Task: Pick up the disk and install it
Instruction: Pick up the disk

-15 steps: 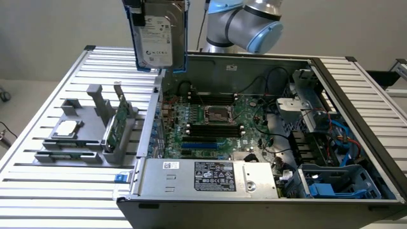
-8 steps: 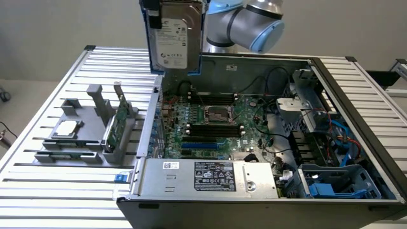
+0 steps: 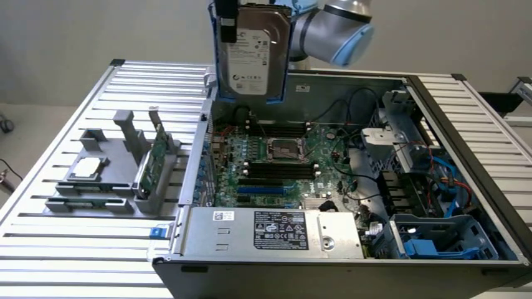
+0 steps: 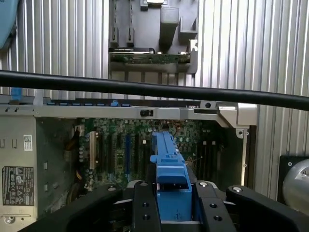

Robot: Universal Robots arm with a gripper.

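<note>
Fingers (image 4: pixel 145 208) of the gripper (image 4: pixel 175 205) are clamped on the disk (image 4: pixel 169 164) — one black finger at each side of its blue carrier frame. In the exterior view the disk (image 3: pixel 253 53) hangs upright in the air, label facing the camera, above the back edge of the open computer case (image 3: pixel 332 280) and touching nothing below. Under it lies the motherboard (image 3: pixel 283 162). At the exterior view's left, outside the case, a grey holder (image 3: pixel 124 187) stands on the slatted table (image 3: pixel 50 249) — it carries a green circuit card (image 3: pixel 148 163) and a small silver chip (image 3: pixel 87 167).
</note>
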